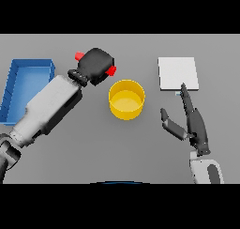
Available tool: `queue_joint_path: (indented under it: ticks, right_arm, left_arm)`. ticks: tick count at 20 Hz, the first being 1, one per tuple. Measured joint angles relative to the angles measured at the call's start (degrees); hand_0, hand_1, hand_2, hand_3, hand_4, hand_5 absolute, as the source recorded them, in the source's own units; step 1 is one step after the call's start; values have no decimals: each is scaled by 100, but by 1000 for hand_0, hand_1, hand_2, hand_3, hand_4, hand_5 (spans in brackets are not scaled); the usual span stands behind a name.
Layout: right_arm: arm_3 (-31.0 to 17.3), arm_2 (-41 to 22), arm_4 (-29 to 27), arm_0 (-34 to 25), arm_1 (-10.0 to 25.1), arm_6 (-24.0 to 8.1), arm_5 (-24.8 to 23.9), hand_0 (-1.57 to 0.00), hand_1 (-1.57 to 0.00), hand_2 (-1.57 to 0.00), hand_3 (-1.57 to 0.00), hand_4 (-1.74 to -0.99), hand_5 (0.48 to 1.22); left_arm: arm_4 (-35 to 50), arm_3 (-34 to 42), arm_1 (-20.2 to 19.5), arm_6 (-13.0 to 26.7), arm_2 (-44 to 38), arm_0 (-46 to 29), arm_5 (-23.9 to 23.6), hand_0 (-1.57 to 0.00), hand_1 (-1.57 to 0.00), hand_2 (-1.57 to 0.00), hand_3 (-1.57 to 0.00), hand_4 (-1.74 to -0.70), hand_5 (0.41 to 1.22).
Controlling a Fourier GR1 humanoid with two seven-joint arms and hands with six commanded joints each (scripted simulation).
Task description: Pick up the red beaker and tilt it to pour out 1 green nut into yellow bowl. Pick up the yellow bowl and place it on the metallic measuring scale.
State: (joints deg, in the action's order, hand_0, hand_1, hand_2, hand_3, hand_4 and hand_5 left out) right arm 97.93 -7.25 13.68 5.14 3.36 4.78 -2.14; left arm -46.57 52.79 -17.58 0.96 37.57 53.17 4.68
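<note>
Left hand [97, 64] closed round red beaker [110, 71], held just left of and above yellow bowl [126, 99]; right hand [194, 125] open, fingertip reaching the scale [177, 73] edge.

Bowl [126, 99] at centre, tray [14, 89] far left, scale [177, 73] right — beaker [110, 71] behind-left of bowl

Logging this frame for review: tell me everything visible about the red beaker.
Only two bits of the red beaker show: one end poking out at the upper left of the left hand and another at its lower right, so it seems to lie tilted in the grip. The hand's dark fingers wrap round it and hide the rest. It is plain red, held just up-left of the yellow bowl. Its contents cannot be seen.
</note>
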Motion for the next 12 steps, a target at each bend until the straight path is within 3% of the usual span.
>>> queue_joint_path:
  ticks: [4,8,12]
  right_arm:
    - [8,-79,107,-22,-156,-15,-131,1,1,1,1,-1225,663]
    - [-79,-14,35,7,-139,51,-118,1,1,1,1,-1193,649]
    - [-65,-86,192,16,-180,95,-211,1,1,1,1,-1188,647]
  left_arm:
    - [-422,-287,8,-118,668,584,633,-1571,-1571,-1571,-1571,-1684,1215]
    - [-704,-558,160,-338,1230,983,970,-1571,-1571,-1571,-1571,-1715,1219]
    - [-1102,-764,165,-289,1798,1335,1151,-1571,-1571,-1571,-1571,-1730,1220]
